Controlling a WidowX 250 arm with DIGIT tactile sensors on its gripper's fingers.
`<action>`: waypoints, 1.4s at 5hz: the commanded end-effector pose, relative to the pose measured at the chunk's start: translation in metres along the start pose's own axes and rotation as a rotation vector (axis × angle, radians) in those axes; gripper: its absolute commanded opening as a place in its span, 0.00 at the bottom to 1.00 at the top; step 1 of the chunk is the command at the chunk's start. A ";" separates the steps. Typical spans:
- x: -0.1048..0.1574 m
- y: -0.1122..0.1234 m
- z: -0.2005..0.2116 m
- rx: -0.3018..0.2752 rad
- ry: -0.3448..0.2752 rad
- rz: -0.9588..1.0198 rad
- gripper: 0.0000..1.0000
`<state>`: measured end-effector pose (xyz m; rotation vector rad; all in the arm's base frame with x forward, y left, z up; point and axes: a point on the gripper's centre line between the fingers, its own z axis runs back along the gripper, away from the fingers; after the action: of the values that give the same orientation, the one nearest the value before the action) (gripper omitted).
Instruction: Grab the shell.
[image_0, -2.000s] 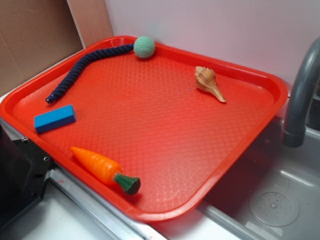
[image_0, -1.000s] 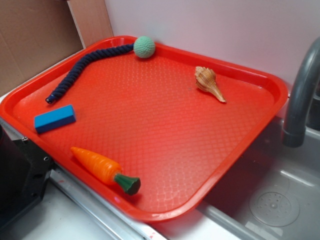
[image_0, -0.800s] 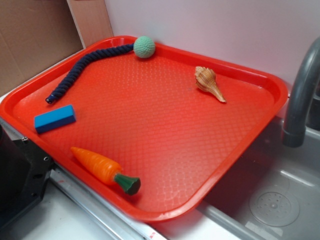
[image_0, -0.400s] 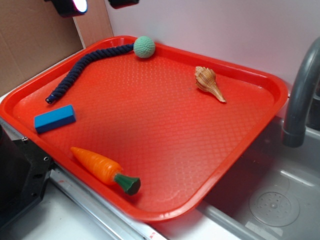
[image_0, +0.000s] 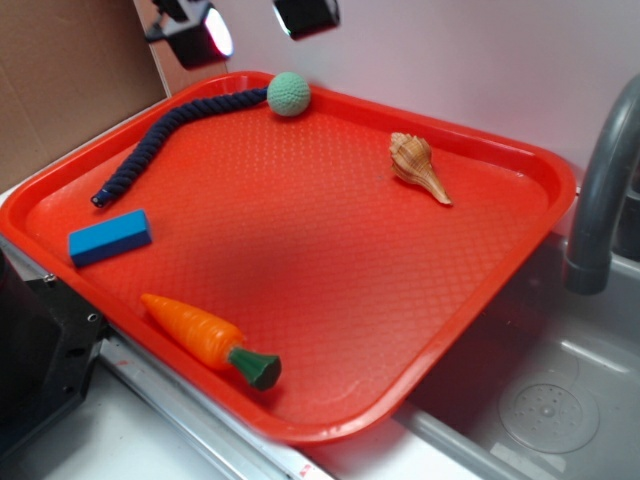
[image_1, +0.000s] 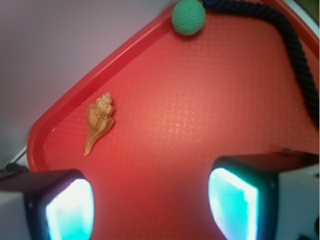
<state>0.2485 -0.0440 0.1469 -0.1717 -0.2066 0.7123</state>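
Pincer (image_0: 250, 25) newly entered at frame top, jaws spread, empty; shell (image_0: 418, 166) untouched, right of centre on tray (image_0: 540, 200). Approach beginning.

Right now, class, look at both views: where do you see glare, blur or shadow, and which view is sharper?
Exterior view: fairly sharp; a soft dark shadow lies on the tray centre, and the gripper pads glare white at the top edge. Wrist view: softer overall; the fingers glow cyan and look blurred, while the shell and ball stay recognisable.
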 end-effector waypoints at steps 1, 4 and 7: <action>0.013 -0.042 -0.032 -0.057 -0.047 0.120 1.00; 0.055 -0.072 -0.112 0.009 -0.034 0.124 1.00; 0.059 -0.071 -0.149 0.135 -0.011 0.080 0.00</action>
<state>0.3569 -0.0774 0.0159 -0.0114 -0.1076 0.7773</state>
